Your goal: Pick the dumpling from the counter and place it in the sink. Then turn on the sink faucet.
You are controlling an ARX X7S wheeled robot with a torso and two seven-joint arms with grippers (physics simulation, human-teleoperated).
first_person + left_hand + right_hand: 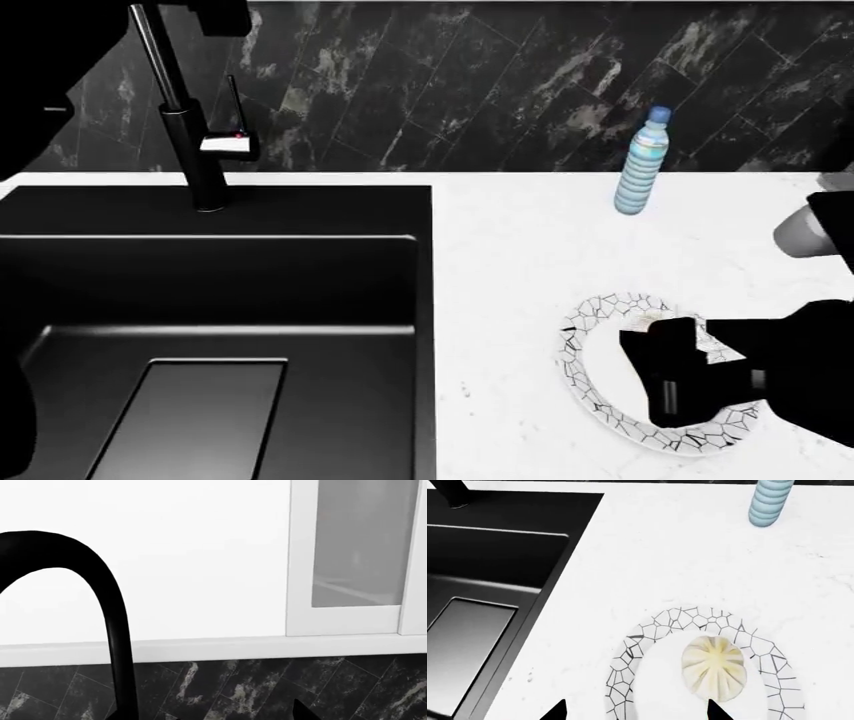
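The dumpling (714, 667), pale cream with pleats, lies on a white crackle-rimmed plate (694, 620) on the white counter (521, 260). My right gripper (635, 712) is open, hovering just above the plate with the dumpling close to one fingertip; in the head view the right gripper (674, 385) covers the dumpling. The black sink (214, 300) with its flat drain cover (200, 410) lies left of the plate. The sink faucet (200, 140) stands behind it, lever (230, 145) at its side. My left gripper (213, 717) is raised beside the faucet's curved neck (113, 610), open and empty.
A blue-striped clear bottle (643, 165) stands at the back of the counter, behind the plate. A dark marbled tile backsplash (534, 80) runs along the wall. White cabinets with a glass door (360, 545) hang above the faucet.
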